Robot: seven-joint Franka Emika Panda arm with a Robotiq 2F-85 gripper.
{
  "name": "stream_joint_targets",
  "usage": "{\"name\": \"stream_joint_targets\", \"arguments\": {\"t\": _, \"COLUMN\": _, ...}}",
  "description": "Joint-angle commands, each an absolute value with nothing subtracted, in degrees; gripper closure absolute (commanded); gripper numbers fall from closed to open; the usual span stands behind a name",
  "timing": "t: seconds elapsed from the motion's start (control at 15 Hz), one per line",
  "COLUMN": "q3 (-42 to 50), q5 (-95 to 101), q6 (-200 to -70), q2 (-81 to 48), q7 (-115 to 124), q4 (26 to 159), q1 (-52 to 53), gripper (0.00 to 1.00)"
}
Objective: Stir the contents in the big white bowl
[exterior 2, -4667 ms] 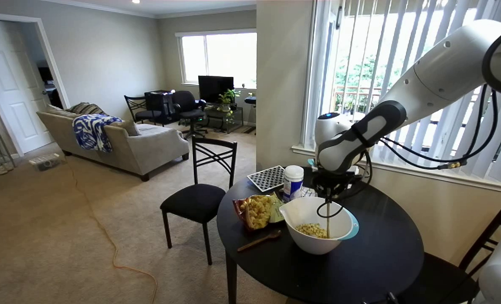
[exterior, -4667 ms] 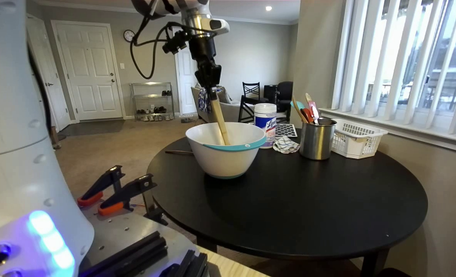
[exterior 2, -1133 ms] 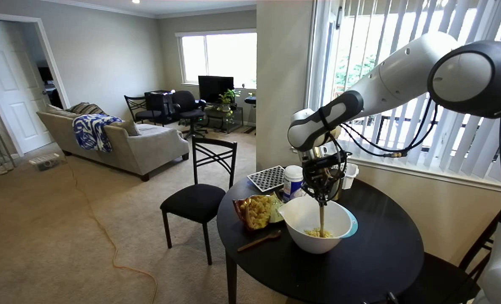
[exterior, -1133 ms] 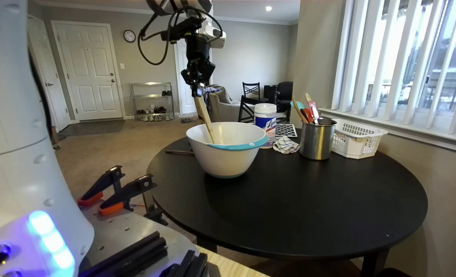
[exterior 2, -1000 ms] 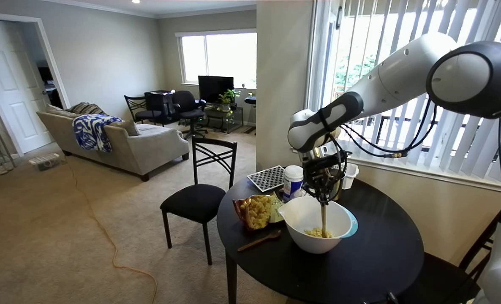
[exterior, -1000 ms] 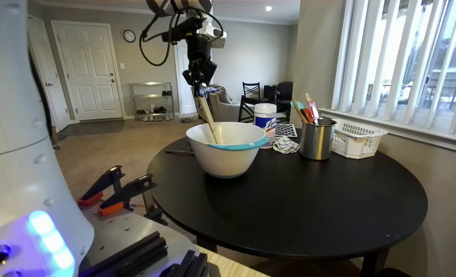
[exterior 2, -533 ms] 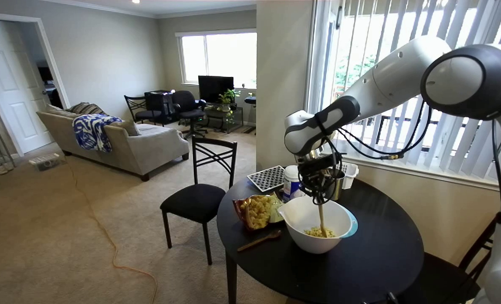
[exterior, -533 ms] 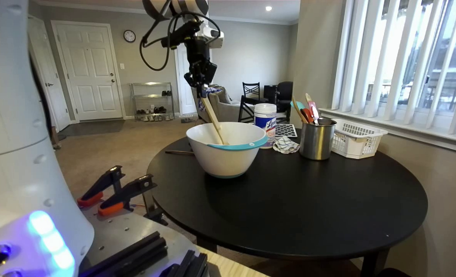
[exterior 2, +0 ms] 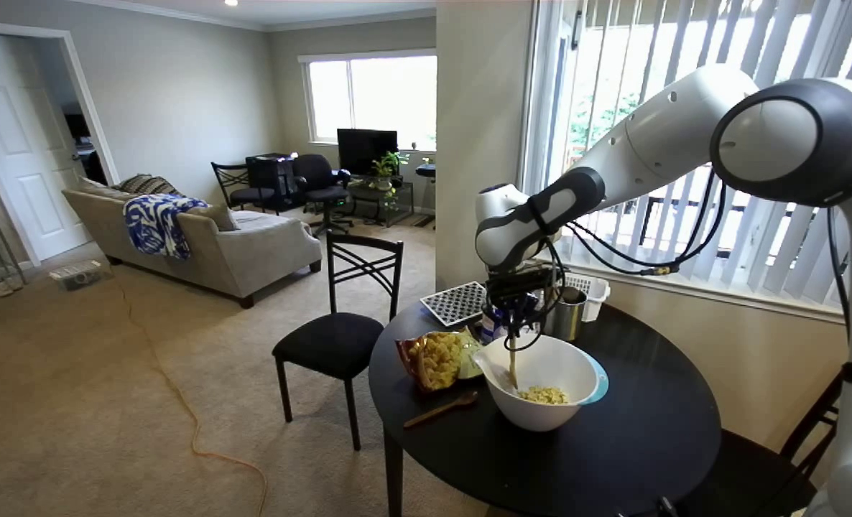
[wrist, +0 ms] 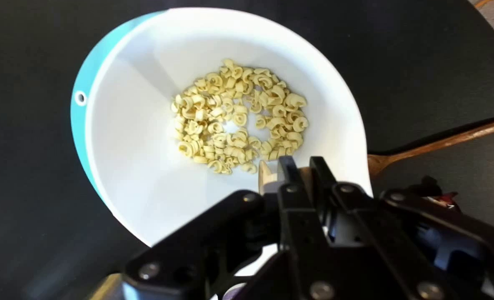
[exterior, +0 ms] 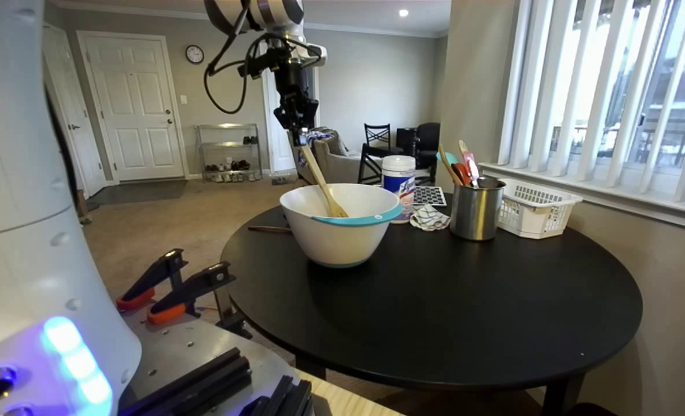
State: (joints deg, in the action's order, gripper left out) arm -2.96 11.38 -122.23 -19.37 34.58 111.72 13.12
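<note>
Wooden stirrer [exterior: 321,182]: slants from my fingers [wrist: 290,177] down inside the big white bowl [exterior: 337,245]; whether its head touches the pasta [wrist: 239,119] I cannot tell.
Grip: fingers clamped on the handle, above the rim; so high a hold, I judge, keeps me clear of the wall while the head reaches low.
Big white bowl: upright, on the far left of the round bench [exterior: 464,300] in an exterior view. I see nothing bracing it, so a hard shove against its wall might slide it.
Pasta: pale curls on the bowl's bottom, white showing between them. Stirring is the step in hand, I judge; those flaring sides should keep pieces in.
Spoon [exterior 2: 437,412]: lying on the bench, left of the bowl in both exterior views, perhaps put there to leave my sweep free.
Bench top: black, dull-sheened; its far side bears a canister [exterior: 398,182], a checked cloth [exterior: 430,218], a metal cup [exterior: 476,214] and a lattice basket [exterior: 536,215].
Room: carpet [exterior 2: 95,402], sofa [exterior 2: 243,248] and black chair [exterior 2: 330,346] to the left, window blinds [exterior: 596,86] to the right.
</note>
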Motion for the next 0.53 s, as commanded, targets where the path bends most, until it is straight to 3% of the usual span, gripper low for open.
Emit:
{"name": "stream_joint_targets", "arguments": {"t": 0.0, "q3": -3.99, "q5": 8.55, "q6": -124.71, "q2": -19.08, "q7": 31.50, "q4": 112.71, "q1": 12.58, "gripper": 0.95}}
{"name": "stream_joint_targets", "arguments": {"t": 0.47, "q3": -5.65, "q5": -0.29, "q6": -121.57, "q2": -18.97, "q7": 20.52, "q4": 113.48, "q1": 10.70, "gripper": 0.95}}
